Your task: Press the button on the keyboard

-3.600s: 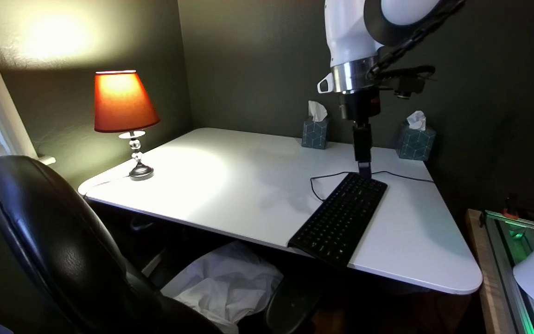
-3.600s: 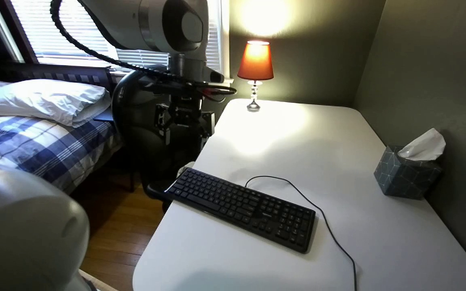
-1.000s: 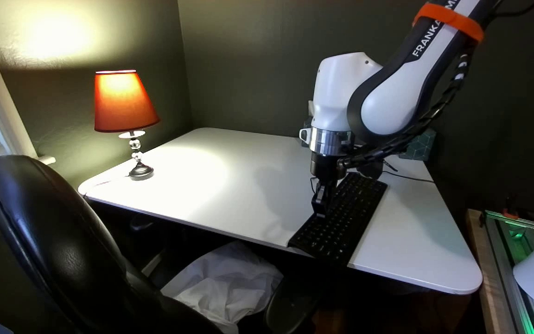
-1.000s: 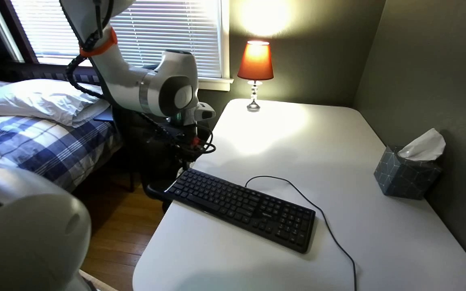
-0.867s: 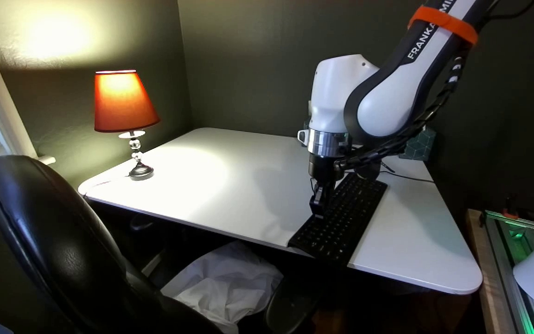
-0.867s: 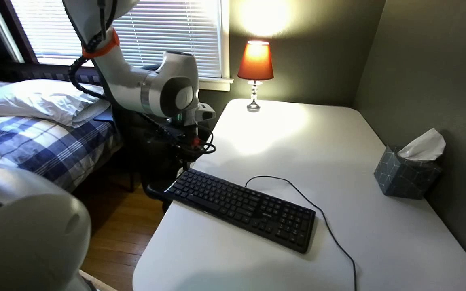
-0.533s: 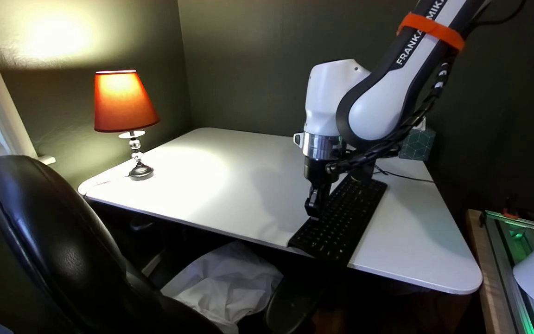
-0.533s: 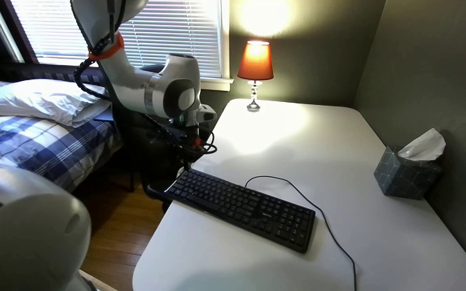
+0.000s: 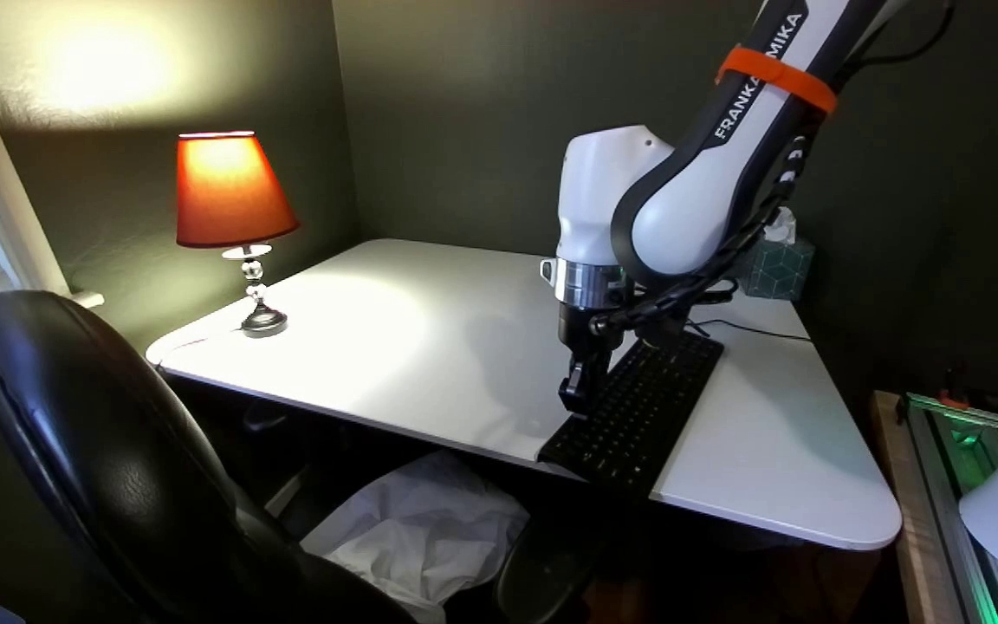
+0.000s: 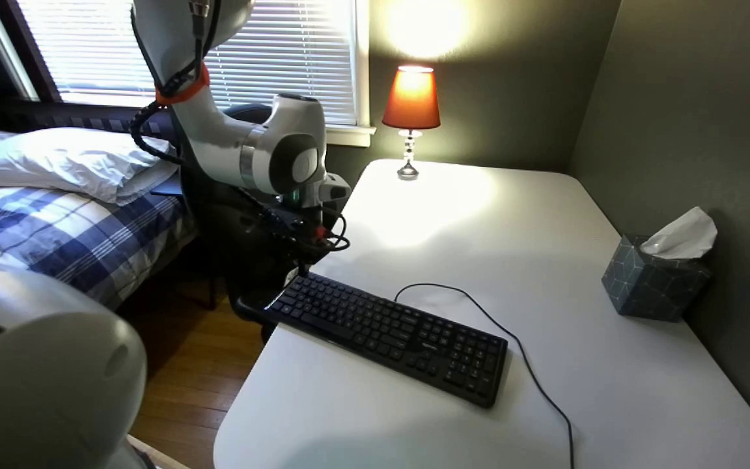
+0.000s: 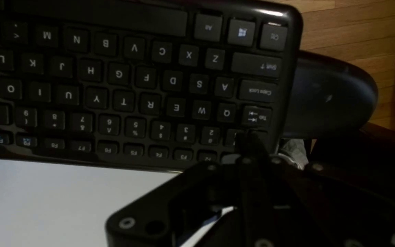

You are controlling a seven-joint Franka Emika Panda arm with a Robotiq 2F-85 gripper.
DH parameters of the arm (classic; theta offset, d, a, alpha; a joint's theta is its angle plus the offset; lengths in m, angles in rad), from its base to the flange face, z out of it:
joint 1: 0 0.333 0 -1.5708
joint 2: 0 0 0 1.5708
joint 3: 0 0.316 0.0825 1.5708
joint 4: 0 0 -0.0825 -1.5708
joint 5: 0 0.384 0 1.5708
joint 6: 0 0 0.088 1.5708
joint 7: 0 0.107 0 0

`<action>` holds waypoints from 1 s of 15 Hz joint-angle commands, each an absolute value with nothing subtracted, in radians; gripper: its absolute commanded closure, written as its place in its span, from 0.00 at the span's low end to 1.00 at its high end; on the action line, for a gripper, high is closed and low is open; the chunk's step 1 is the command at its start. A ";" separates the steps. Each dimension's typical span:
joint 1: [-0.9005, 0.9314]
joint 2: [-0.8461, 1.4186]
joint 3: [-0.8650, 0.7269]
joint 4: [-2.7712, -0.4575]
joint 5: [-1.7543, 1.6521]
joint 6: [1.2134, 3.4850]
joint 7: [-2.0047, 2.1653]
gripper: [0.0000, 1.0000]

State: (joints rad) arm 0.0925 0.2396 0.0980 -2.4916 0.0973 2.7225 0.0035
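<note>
the pincer (image 11: 251,140), drawn together, stands over a corner of the keyboard (image 11: 132,73).

Hand (image 9: 578,407) downward, fingers (image 11: 257,151) together

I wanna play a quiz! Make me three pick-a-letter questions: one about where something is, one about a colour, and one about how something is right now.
1. Which end of the keyboard are the jaws at?
A) number pad end
B) Tab key end
C) neither, the middle

2. What colour is the desk?
A) black
B) brown
C) white

3. How is the lamp?
A) glowing
B) dark
C) tipped over

1: B, because the wrist view shows them close to that key.
2: C, because both exterior views show a white top.
3: A, because it shines and brightens the wall.
</note>
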 commanded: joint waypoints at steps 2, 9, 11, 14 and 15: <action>0.097 0.282 0.095 -2.456 0.085 2.716 0.034 1.00; 0.098 0.312 0.093 -2.431 0.084 2.712 0.045 1.00; 0.097 0.319 0.094 -2.425 0.086 2.710 0.046 1.00; 0.098 0.327 0.093 -2.418 0.087 2.708 0.049 1.00; 0.098 0.329 0.094 -2.415 0.088 2.706 0.049 1.00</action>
